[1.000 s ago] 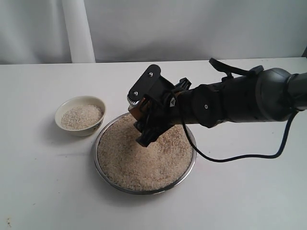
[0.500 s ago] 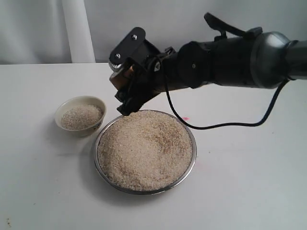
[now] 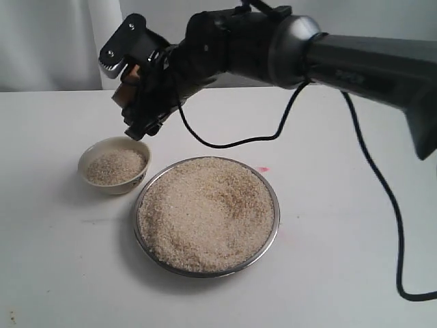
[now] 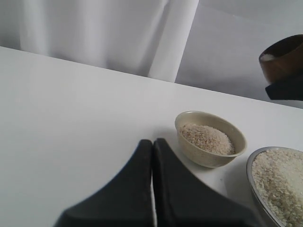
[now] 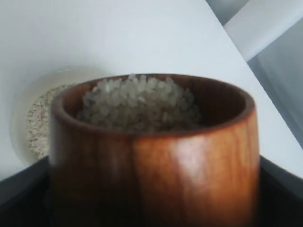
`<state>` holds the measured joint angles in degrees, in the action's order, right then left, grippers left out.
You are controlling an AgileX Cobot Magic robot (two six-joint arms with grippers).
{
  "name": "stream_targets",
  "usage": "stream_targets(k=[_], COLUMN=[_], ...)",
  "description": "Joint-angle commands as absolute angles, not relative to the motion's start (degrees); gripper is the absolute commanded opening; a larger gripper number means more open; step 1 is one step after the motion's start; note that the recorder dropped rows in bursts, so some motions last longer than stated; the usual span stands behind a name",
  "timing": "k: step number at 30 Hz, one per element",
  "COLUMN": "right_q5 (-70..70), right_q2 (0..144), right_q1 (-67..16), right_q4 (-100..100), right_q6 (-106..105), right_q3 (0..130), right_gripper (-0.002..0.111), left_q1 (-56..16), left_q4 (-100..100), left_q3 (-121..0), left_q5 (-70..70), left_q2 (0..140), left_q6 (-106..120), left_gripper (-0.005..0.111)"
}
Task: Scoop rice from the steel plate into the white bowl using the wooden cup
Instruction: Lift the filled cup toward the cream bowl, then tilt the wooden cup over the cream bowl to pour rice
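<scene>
Right wrist view, wooden cup [image 5: 151,161] gripped betw R fingers [image 5: 284,194], near white bowl [image 5: 16,123], L fingers [image 4: 132,189] closed.

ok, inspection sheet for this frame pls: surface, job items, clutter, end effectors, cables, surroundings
Surface: white table, faint pink mark by the steel plate.
Job's things: steel plate heaped with rice; white bowl partly filled; wooden cup full of rice, raised over the bowl.
Clutter: nothing seen.
End effectors: right end effector shut on the wooden cup; left end effector shut, empty.
Cables: black cable hangs in loops over the table.
Surroundings: white curtain behind.
</scene>
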<state>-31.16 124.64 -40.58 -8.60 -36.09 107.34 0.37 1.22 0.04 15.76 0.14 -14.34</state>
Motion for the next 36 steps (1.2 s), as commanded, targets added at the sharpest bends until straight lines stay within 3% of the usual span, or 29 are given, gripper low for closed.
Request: stream_targets(k=[1, 9, 36], right_q5=[-35.3, -43.4, -48.4], right_q2=[129.4, 136.4, 140.0], right_q1=[-43.6, -46.0, -52.1], right_q4=[4.8, 15.1, 45.6], right_q6=[-29.4, -26.5, -26.5], right_q3=[115.3, 125.2, 125.9], right_gripper=[0.000, 0.000, 0.000], left_q1=[0.0, 0.0, 0.0], left_q4=[1.0, 1.0, 1.0], left_q3=[0.0, 0.0, 0.0], left_q5=[15.2, 15.2, 15.2], left_q2=[0.0, 0.0, 0.0], left_q6=[-14.5, -14.5, -14.5], left_gripper=[0.000, 0.000, 0.000])
